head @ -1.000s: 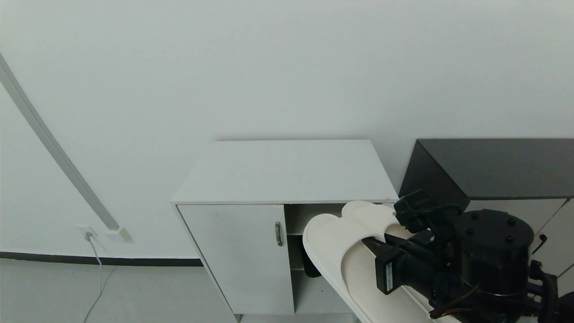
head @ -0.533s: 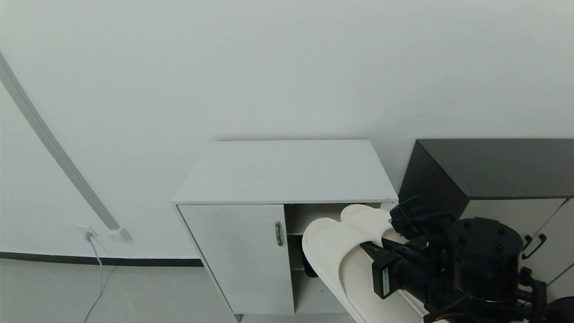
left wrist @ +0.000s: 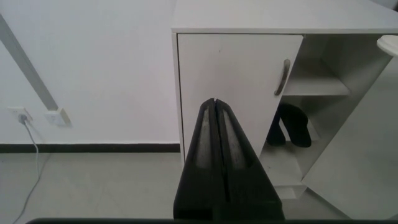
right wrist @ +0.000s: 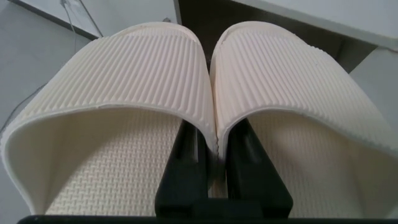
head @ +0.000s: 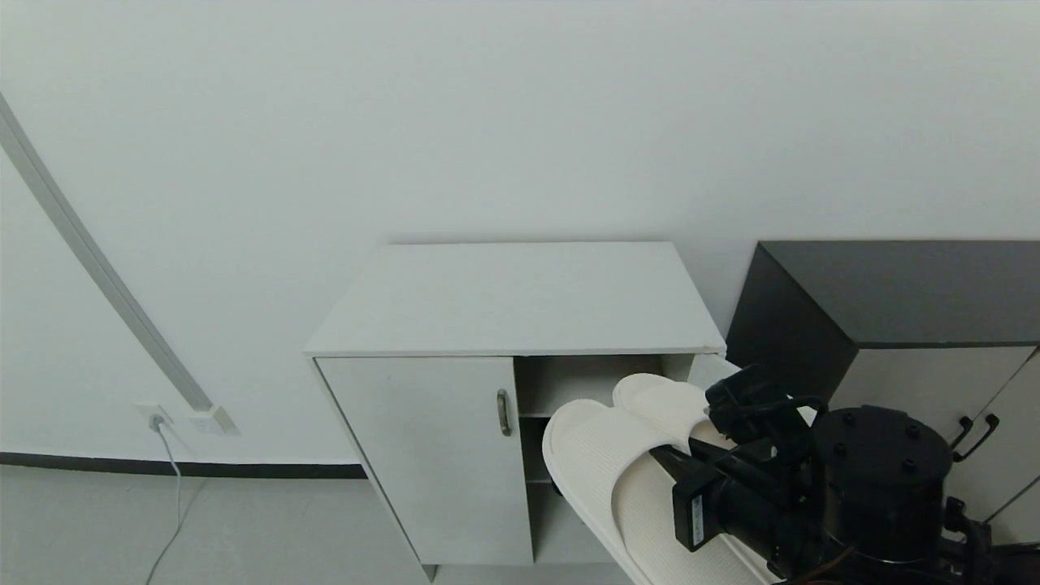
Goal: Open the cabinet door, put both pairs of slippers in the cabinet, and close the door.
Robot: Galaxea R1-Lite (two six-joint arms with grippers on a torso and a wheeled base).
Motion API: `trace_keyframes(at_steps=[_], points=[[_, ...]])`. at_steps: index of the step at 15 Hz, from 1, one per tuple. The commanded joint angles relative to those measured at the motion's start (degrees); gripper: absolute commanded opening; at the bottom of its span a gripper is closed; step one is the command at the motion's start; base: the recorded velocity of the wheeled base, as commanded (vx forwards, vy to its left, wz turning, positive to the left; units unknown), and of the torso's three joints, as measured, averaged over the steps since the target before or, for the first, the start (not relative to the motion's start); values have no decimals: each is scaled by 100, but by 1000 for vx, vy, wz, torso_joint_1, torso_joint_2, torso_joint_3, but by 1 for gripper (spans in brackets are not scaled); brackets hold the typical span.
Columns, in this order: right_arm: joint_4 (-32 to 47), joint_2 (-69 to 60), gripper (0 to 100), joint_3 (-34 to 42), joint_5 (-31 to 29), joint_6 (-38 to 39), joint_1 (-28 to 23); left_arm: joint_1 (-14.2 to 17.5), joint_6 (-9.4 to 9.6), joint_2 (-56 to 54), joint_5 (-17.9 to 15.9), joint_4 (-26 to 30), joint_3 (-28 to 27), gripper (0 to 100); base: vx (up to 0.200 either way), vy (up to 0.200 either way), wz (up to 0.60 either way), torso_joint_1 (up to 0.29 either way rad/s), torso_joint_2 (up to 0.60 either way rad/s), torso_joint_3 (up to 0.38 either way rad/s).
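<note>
**Getting the cream pair onto a shelf cleanly**

The cream slippers (head: 605, 443) lie side by side with their toes toward the cabinet (head: 504, 296). They are just in front of its open right half and not yet inside. The right claw (right wrist: 216, 165) pinches their two inner walls together between its fingers (a thin hold, so the pair could sag or splay). The black slippers (left wrist: 292, 124) already sit inside, below the upper shelf (left wrist: 314, 87).

The left door (head: 422, 455) is shut and the right door (left wrist: 351, 155) stands swung open. The left claw (left wrist: 214, 109) is pressed together and empty, low in front of the shut door.

The step in hand looks like the insertion itself. It would go best with the pair kept level and aimed between the shut door's edge and the open door, so the toes clear the shelf's front lip. The upper shelf seems the freer spot. The soles should rest on the board before the fingers part, and the heels should sit well behind the front edge, or the door may not close.
</note>
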Motion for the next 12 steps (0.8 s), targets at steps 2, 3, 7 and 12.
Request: trace_keyframes(at_steps=[2, 3, 7, 12], points=[[-13, 30, 0, 7, 14, 0, 11, -1, -37, 7, 3, 1, 0, 0, 0, 0, 0, -156, 381, 207], [-13, 65, 0, 7, 14, 0, 11, -1, -37, 7, 3, 1, 0, 0, 0, 0, 0, -173, 398, 227], [-373, 82, 0, 104, -21, -9, 37, -1, -37, 7, 3, 1, 0, 0, 0, 0, 0, -218, 525, 293], [-409, 126, 0, 156, -12, -9, 37, -1, -37, 7, 3, 1, 0, 0, 0, 0, 0, -221, 545, 323]])
